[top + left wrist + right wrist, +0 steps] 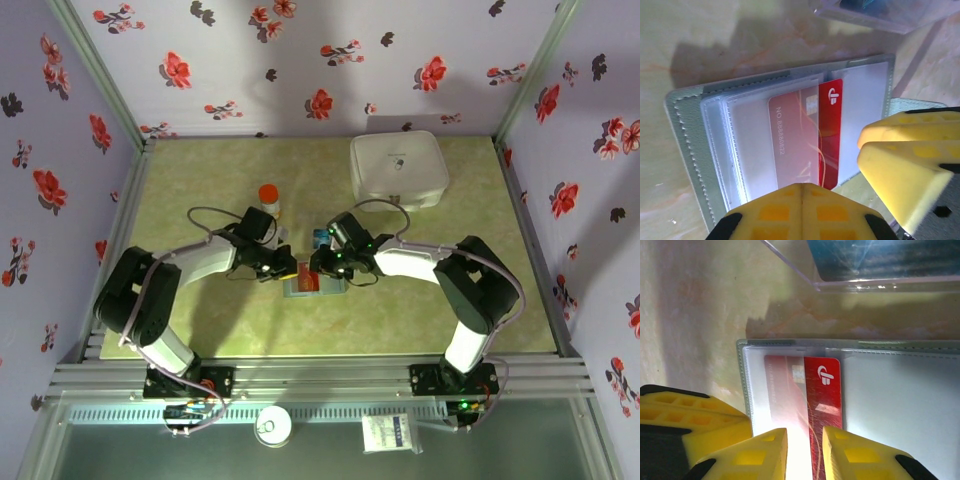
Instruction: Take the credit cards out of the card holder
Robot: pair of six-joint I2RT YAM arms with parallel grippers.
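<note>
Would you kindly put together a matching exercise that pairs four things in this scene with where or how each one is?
Things:
1. red card
2. white box
3. left pincer
4. card holder

Place or state:
A. shut
B. lying open, flat
C. far back, on the right
D. half covered by a clear sleeve

Pairs: 1-D; 2-C; 3-A; 4-B

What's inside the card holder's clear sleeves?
A red card sits partly out of a frosted sleeve in the card holder. Its near edge is clear of the right hand; other cards cannot be made out.
</note>
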